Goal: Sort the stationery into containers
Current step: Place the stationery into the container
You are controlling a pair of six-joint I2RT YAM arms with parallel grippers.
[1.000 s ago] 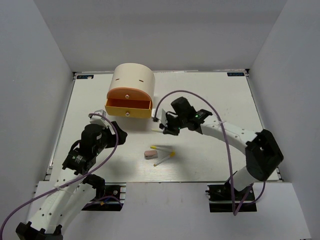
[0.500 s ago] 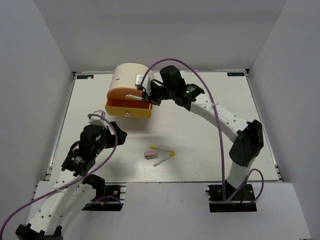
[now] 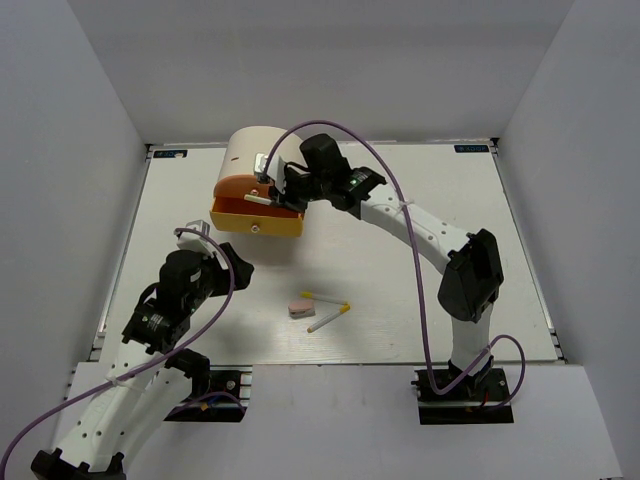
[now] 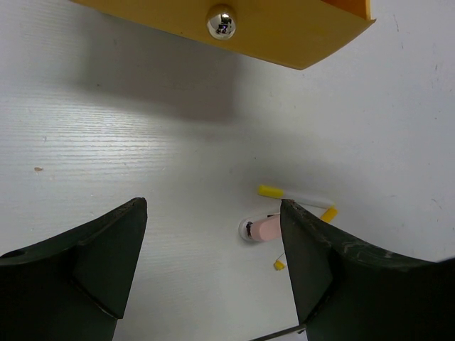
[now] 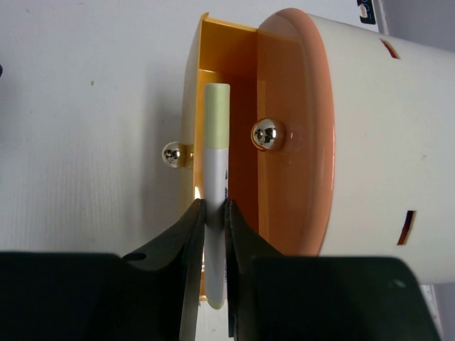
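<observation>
While the left arm point(image 3: 170, 300) is staying where it was a second ago, the right arm point(image 3: 420, 235) is now reaching across to the cream chest point(image 3: 262, 148), having left the middle of the counter point(image 3: 380, 300). From above, the right jaws are holding a white pen point(image 3: 258, 199) crosswise over the open yellow drawer point(image 3: 255, 224), just in front of the orange drawer point(image 3: 238, 186). The wrist is masking much of the pen. A pinkish mini stapler is lying mid-counter, with a second pen point(image 3: 324, 297) and a third pen point(image 3: 330, 319) just beside it.

Through the left wrist camera, the left jaws are standing wide apart, gripping nothing. The mini stapler is showing in the gap near the right-hand finger point(image 4: 320, 263), which is covering part of the loose pens. The yellow drawer's front, though not its knob point(image 4: 222, 21), is being cut off by the top edge.

Through the right wrist camera, the right jaws are pinching the pen's barrel, its pale yellow cap point(image 5: 216, 114) pointing away over the drawer's opening. The orange drawer is sitting shut alongside. The yellow drawer's inside is looking empty.
</observation>
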